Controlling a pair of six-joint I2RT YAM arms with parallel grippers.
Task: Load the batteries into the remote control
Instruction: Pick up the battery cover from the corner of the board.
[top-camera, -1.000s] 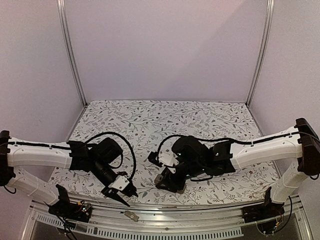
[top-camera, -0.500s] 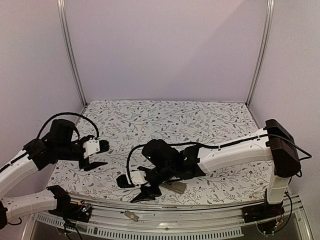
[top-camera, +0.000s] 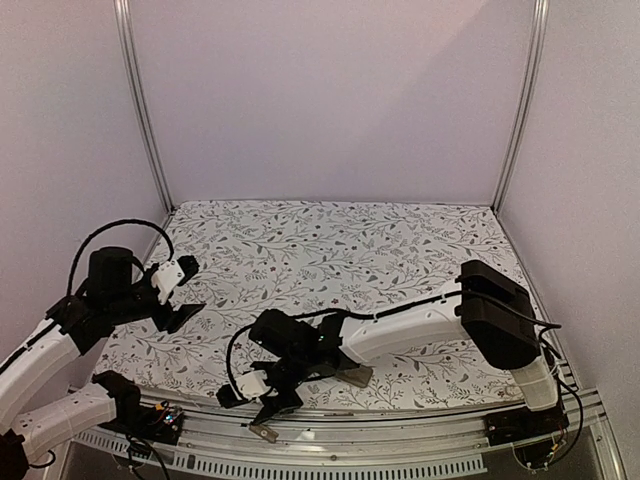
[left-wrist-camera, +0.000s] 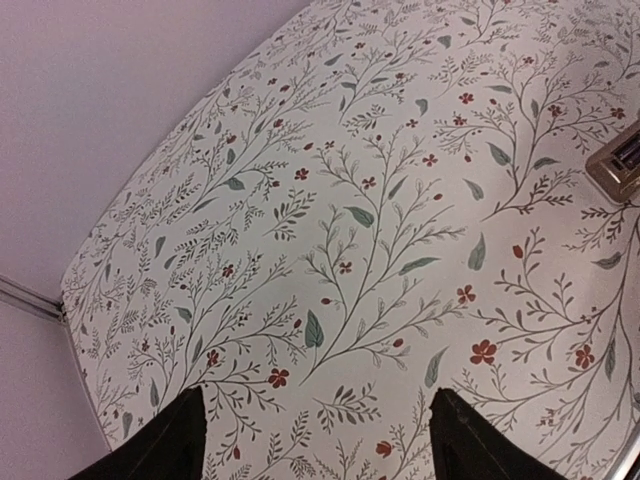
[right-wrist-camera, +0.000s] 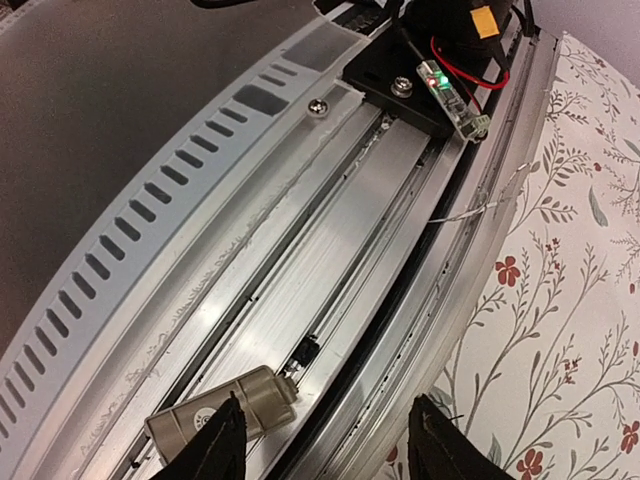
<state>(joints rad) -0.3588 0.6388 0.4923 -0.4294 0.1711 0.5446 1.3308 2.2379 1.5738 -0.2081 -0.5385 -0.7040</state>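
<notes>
The remote control lies back up near the table's front edge, greyish-tan, partly under my right arm. Its ribbed end shows at the right edge of the left wrist view. My right gripper is open and empty, hanging over the front metal rail. In the right wrist view the right gripper hangs above a small greyish-tan piece lying on the rail, which also shows in the top view. My left gripper is open and empty, raised at the far left; in its wrist view the left gripper looks down at floral cloth. No batteries show.
The floral cloth covers the table. The slotted metal rail runs along the front edge, with a tiny dark item in its groove. A black mount with a green light sits on the rail. Purple walls enclose three sides.
My right arm swung left and forward, from over the remote to over the front rail. My left arm pulled back from the front edge to the far left and turned upward.
</notes>
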